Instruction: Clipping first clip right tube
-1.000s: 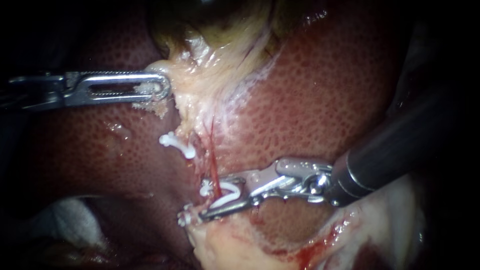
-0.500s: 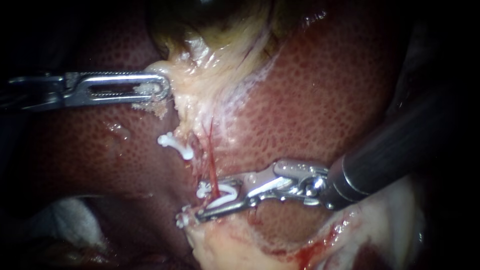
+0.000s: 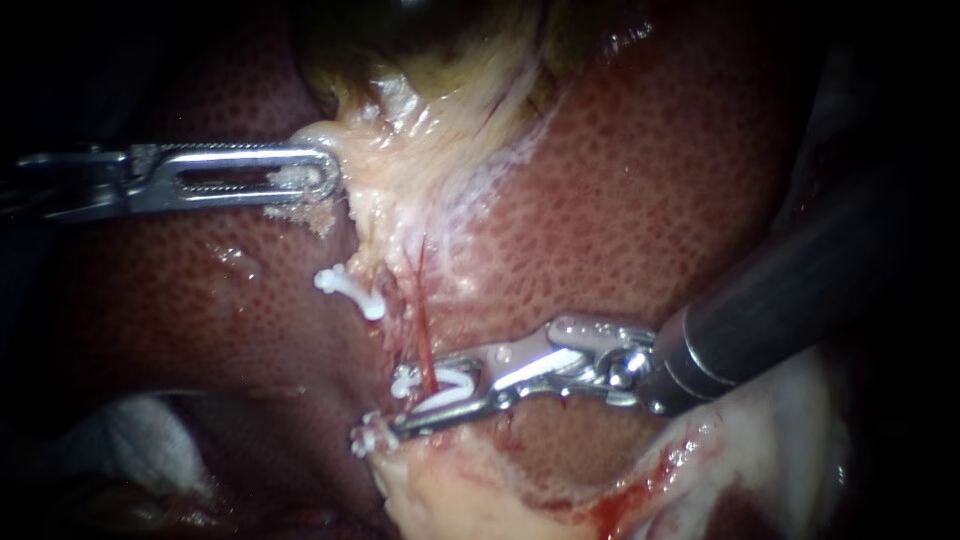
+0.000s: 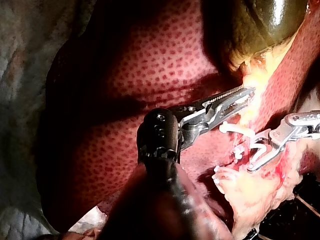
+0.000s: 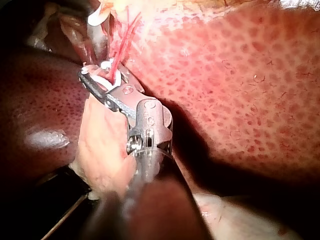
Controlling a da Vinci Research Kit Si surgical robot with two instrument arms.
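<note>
Left instrument (image 3: pixel 322 176): comes in level from the left. Its slotted jaws are narrow and closed on the pale tissue (image 3: pixel 385 175) just under the gallbladder (image 3: pixel 430 40).
Right instrument (image 3: pixel 428 404): shaft enters from the right, with the tip low in the middle of the endoscope view. Its jaws stand a little apart and carry a white clip (image 3: pixel 456 378) between them, one jaw against each leg.
Right tube (image 3: pixel 424 330): thin and red, it runs down from the pale tissue and passes between the clip's legs inside the jaws.
Right wrist view: the same clip (image 5: pixel 106 76) is seated at the jaw tips, and the red tube (image 5: pixel 123 37) leads away ahead of them.
Other clips: an upper clip (image 3: pixel 350 290) sits left of the red tube. A lower clip (image 3: pixel 364 437) lies just beyond the right instrument's tip.
Liver (image 3: pixel 650 200): mottled red, lying under everything.
Gauze (image 3: pixel 130 440): pale, in the lower left and well apart from the jaws.
</note>
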